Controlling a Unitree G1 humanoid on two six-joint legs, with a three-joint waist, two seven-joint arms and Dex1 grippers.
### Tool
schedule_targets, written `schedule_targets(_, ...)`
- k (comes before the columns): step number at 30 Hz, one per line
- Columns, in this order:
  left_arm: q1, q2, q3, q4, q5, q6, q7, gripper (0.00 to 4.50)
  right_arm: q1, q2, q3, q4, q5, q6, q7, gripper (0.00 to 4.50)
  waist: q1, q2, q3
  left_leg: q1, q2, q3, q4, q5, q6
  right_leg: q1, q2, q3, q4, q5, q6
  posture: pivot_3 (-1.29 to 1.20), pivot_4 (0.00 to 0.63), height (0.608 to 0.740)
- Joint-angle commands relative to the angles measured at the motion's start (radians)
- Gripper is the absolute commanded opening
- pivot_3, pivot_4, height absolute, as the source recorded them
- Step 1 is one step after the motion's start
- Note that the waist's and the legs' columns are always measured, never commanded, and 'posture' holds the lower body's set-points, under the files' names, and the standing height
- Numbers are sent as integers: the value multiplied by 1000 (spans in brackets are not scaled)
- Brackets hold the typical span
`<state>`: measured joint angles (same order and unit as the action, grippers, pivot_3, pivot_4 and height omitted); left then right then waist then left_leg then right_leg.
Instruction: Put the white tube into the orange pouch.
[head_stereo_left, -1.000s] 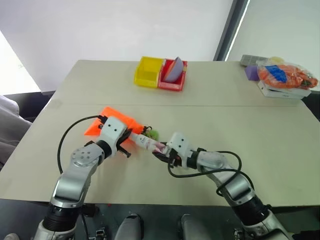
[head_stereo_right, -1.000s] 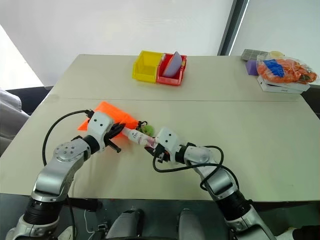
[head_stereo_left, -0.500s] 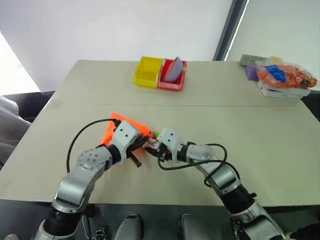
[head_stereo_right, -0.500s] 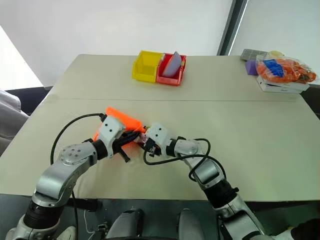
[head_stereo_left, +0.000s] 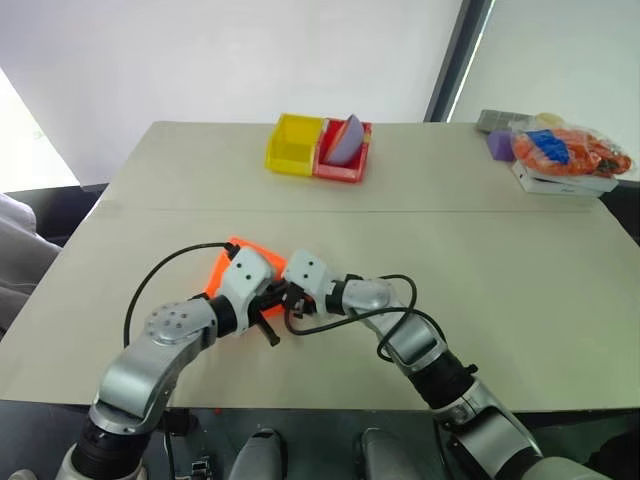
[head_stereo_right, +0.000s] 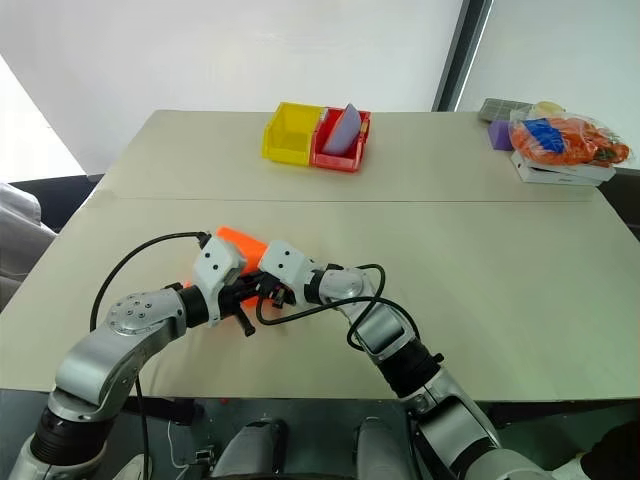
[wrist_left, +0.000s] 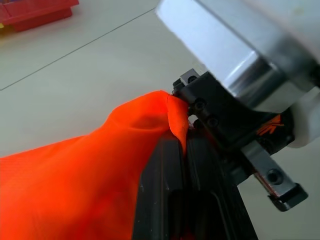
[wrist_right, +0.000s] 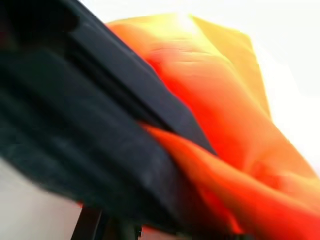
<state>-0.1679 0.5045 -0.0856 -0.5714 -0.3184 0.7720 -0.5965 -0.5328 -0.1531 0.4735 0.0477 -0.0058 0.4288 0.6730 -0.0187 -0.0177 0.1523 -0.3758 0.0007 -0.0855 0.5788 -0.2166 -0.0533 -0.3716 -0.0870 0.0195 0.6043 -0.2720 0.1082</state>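
Left eye view: one soft, creased neon-orange fabric pouch, the orange pouch (head_stereo_left: 232, 262), lies at the near left of one matte beige table (head_stereo_left: 480, 270). The left gripper (head_stereo_left: 272, 310) is clamped shut on its rim. The right gripper (head_stereo_right: 268, 290) meets it there; its finger spread cannot be told. The white tube's whereabouts cannot be told. At the far edge stand two hard plastic bins, one yellow bin (head_stereo_left: 295, 144) and one red bin (head_stereo_left: 345, 152).

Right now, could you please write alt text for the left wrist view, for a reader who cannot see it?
The left gripper, shut, pinches a raised fold of the orange pouch between its black fingers above a pale table. The right gripper presses in close against that fold, and a red bin sits at the table's far side.
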Motion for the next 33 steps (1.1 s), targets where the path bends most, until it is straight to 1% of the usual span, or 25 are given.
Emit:
schedule_targets(1,24,16,32,-10,-5,-30,5,0,25,-28,-18,-100,13,15,18,3273,0,0,0,0,0,0,0,0,0,0,0,0,0,0,0,0,150,740)
schedule_targets(2,34,22,39,-5,-4,-35,3,0,36,-43,-27,-128,19,26,25,3813,1,0,0,0,0,0,0,0,0,0,0,0,0,0,0,0,150,740)
schedule_targets(3,44,30,51,1,-6,-41,0,0,51,-62,-36,-163,29,41,37,4254,1,0,0,0,0,0,0,0,0,0,0,0,0,0,0,0,150,740)
schedule_targets(7,73,53,99,33,-14,-69,-10,0,104,-143,-66,-281,73,97,86,4254,2,0,0,0,0,0,0,0,0,-1,0,0,0,0,0,0,150,740)
schedule_targets(10,89,64,111,57,-16,-99,-22,0,118,-171,-82,-320,93,128,91,4254,2,0,0,0,0,0,0,0,0,-2,0,0,-1,0,0,0,150,740)
schedule_targets(15,140,97,153,113,-26,-146,-61,0,186,-281,-175,-431,163,190,132,4254,5,0,0,0,0,0,-1,0,0,-2,-1,0,-3,0,-1,0,150,740)
schedule_targets(19,188,138,160,147,-12,-201,-99,0,206,-305,-228,-432,166,237,78,4254,2,0,0,-1,0,1,-1,0,0,-2,-1,0,-5,0,-1,0,150,740)
schedule_targets(23,200,143,174,179,-24,-226,-111,0,208,-279,-261,-387,159,253,13,4254,3,0,0,0,1,1,-1,-1,-1,-2,-2,0,-6,0,-2,0,150,740)
schedule_targets(26,203,143,178,189,-45,-231,-133,887,184,-226,-292,-321,173,291,-46,4318,2,0,0,0,2,1,-1,-2,-3,-2,-2,0,-8,1,-3,0,150,740)
schedule_targets(27,206,145,180,189,-48,-233,-136,1324,178,-210,-299,-307,185,304,-52,4318,2,1,0,0,2,1,-1,-2,-3,-2,-2,0,-8,1,-3,0,150,740)
schedule_targets(28,207,147,182,188,-50,-235,-138,1905,171,-197,-303,-293,191,309,-58,4318,3,1,1,0,2,1,-1,-2,-2,-2,-2,0,-8,1,-4,0,150,740)
schedule_targets(31,209,157,185,187,-53,-244,-148,3374,139,-162,-326,-249,206,323,-86,4318,3,2,1,-1,2,1,-2,-1,-1,-3,-1,0,-8,1,-4,0,150,740)
schedule_targets(33,210,164,189,185,-61,-248,-155,3374,116,-145,-346,-227,221,335,-99,4318,2,2,1,-1,2,1,-2,-1,-1,-3,-1,0,-8,1,-4,0,150,740)
